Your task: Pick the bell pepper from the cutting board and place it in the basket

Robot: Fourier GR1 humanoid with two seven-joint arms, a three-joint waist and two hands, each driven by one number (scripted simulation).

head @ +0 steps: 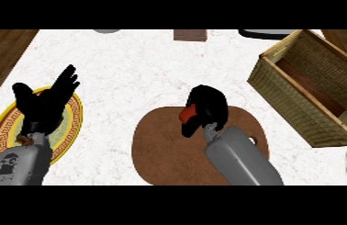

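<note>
A red bell pepper [187,112] shows as a small patch inside my right hand [207,107], whose fingers are curled round it and hide most of it. The hand sits over the upper middle of the round brown cutting board [159,146]. I cannot tell whether the pepper still touches the board. The woven basket [288,84] stands at the right, tilted, with its open inside facing up and left. My left hand [44,102] rests open, fingers up, at the left.
A yellow patterned plate [68,127] lies under my left hand at the left edge. Small objects sit along the far edge: a grey one [106,30], a brown block [189,35] and a dark rim [264,33].
</note>
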